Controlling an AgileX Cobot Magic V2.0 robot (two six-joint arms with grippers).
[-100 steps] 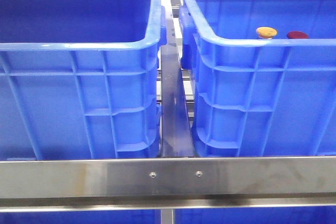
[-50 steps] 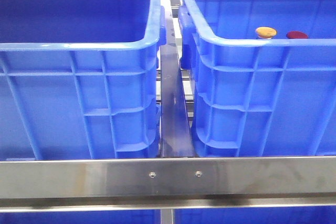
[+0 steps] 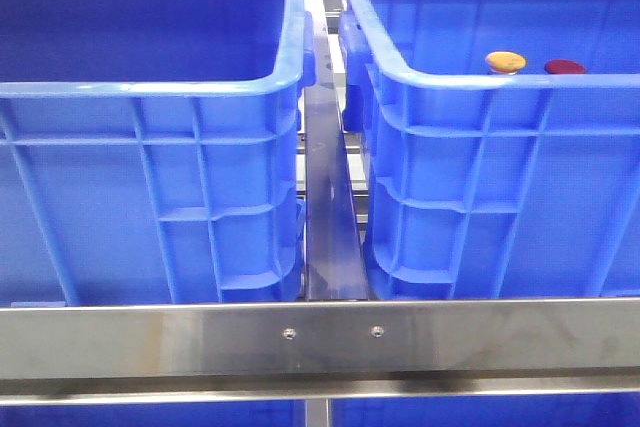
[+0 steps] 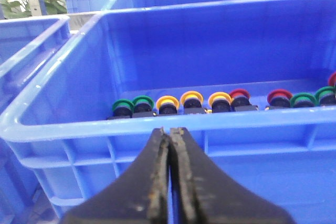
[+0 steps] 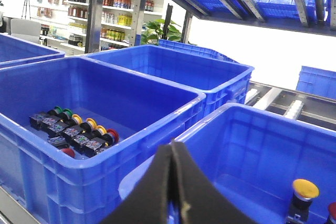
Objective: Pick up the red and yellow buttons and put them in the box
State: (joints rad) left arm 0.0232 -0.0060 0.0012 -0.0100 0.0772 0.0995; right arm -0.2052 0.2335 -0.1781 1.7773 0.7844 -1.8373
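In the front view a yellow-orange button (image 3: 506,61) and a dark red button (image 3: 566,67) show just above the near rim of the right blue crate (image 3: 470,82). The right wrist view shows them in this crate (image 5: 273,113): the yellow one (image 5: 305,187) and the red one (image 5: 332,211) at the picture's edge. The left crate (image 3: 150,82) holds a row of green, yellow (image 4: 167,102) and red (image 4: 239,94) buttons. My left gripper (image 4: 171,129) is shut and empty outside this crate's near wall. My right gripper (image 5: 173,142) is shut and empty by the rim between the crates.
A steel rail (image 3: 320,337) runs across the front, and a narrow metal channel (image 3: 328,217) separates the crates. More blue crates (image 5: 173,66) stand behind. Shelving (image 5: 105,3) and a plant (image 5: 160,29) are far off. A loose red cap (image 5: 67,152) lies by the button row.
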